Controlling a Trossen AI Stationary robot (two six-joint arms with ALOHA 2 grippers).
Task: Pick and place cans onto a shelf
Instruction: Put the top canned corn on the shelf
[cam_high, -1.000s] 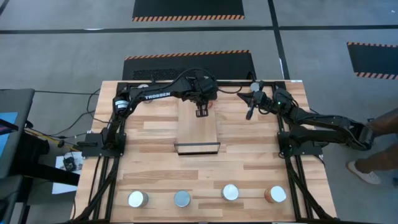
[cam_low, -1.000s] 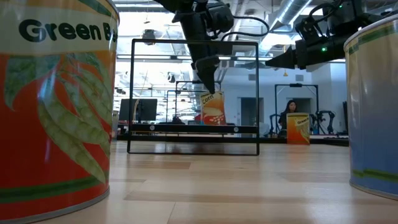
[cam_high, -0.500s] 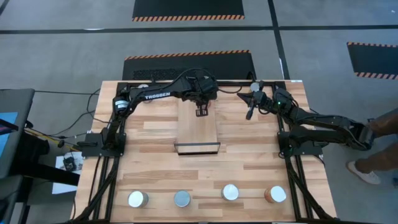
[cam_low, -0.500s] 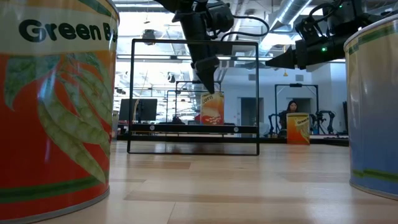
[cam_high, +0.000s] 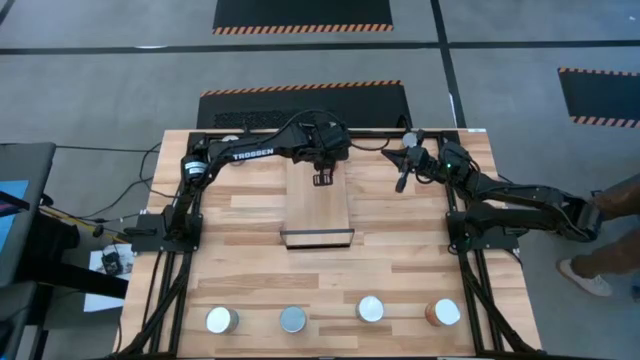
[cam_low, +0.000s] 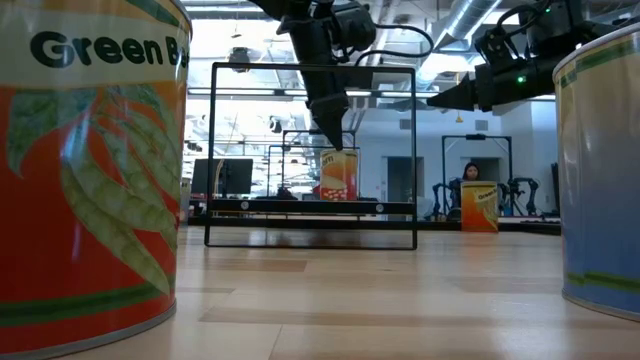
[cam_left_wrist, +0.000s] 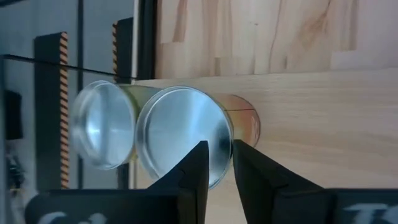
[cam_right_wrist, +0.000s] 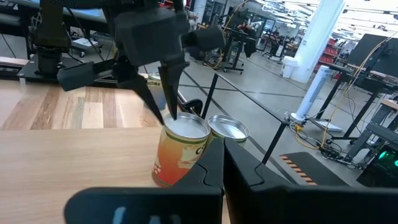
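Hanging over the far end of the shelf (cam_high: 317, 203), a long light-wood plank with a dark front edge, the left gripper (cam_high: 323, 180) points down at a slant, its two dark fingers (cam_left_wrist: 198, 171) slightly parted over the rim of a small upright tin with a silvery round top and an orange label, the orange can (cam_right_wrist: 180, 151). In the left wrist view the fingers stand just apart above the lid's edge rather than pinching it, so the can appears to stand free on the plank. Its long axis is vertical, at an angle to the gripper's own approach, and it lies directly beneath the fingertips. A second tin, the neighbouring can (cam_left_wrist: 102, 132), stands touching or just beside it, toward the shelf's back edge.

Judged from this, the coming move is a closing of the fingers at the lid's rim; any sideways drift risks nudging the pair.

The right gripper (cam_high: 402, 181) waits near the table's far right, well apart from the shelf, fingers pressed together and empty. Four more cans (cam_high: 370, 309) stand in a row along the near edge of the wooden tabletop (cam_high: 250, 270), the left arm being nearer the two on the left.
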